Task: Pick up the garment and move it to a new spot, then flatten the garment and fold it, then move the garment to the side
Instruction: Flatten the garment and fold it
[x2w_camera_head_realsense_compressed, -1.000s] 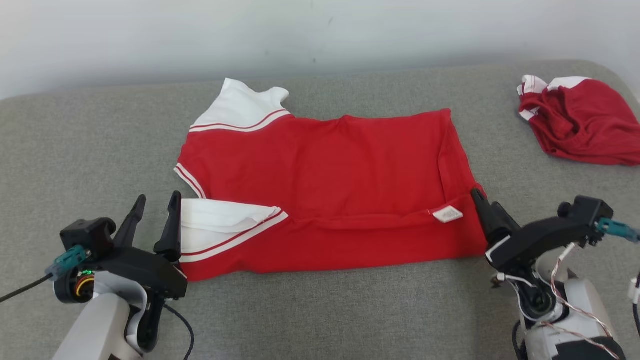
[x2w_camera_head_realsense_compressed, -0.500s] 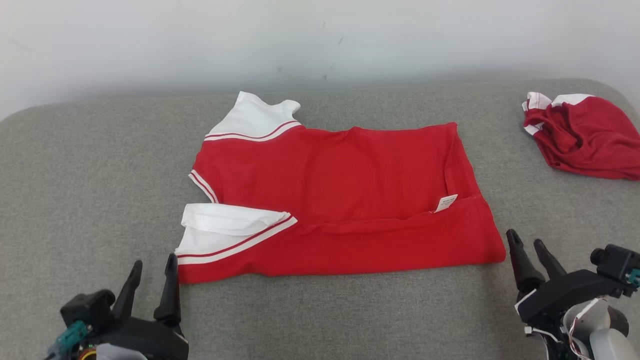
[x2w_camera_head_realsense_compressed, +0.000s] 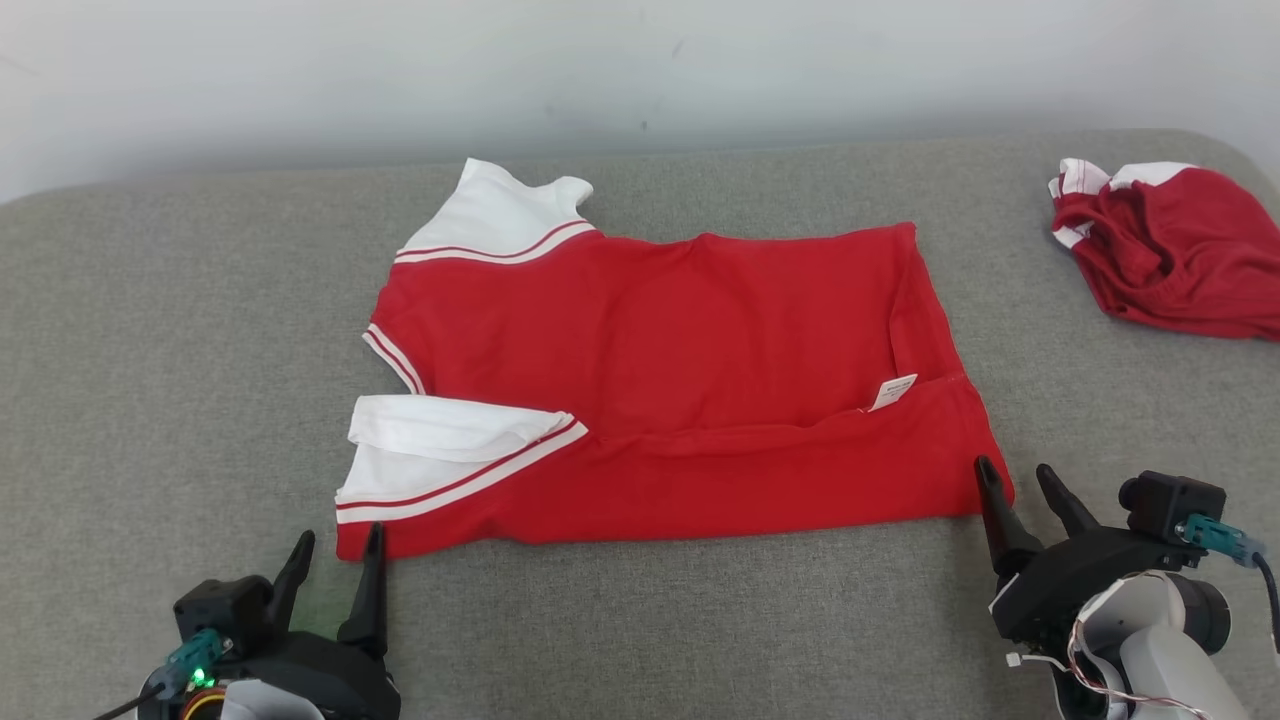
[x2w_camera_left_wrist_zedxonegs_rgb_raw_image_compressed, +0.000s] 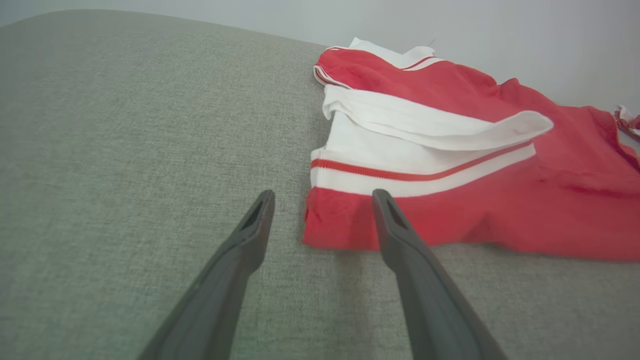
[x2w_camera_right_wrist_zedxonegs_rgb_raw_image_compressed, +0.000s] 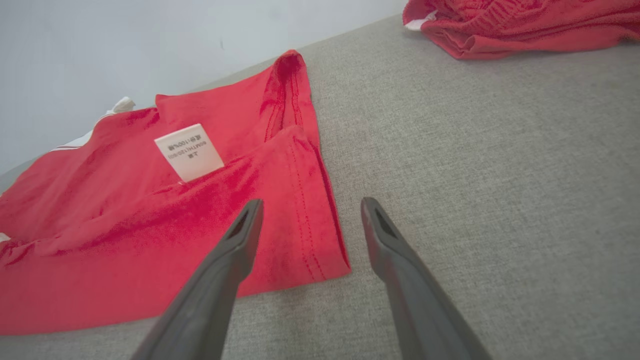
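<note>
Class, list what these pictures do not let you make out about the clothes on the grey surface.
- Label print: right wrist view, too small and blurred to read.
- Second red garment: head view, cut off by the right edge; crumpled, so its type is unclear.
- Shirt underside: head view, hidden by its own folded-over near strip.

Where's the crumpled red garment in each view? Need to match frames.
Head view: crumpled garment at the upper right, apart from the flat shirt.
Left wrist view: a sliver at the right edge, beyond the flat shirt's far end.
Right wrist view: along the top right, past the flat shirt's hem.
Shared landmark: the flat shirt, seen in all three.
</note>
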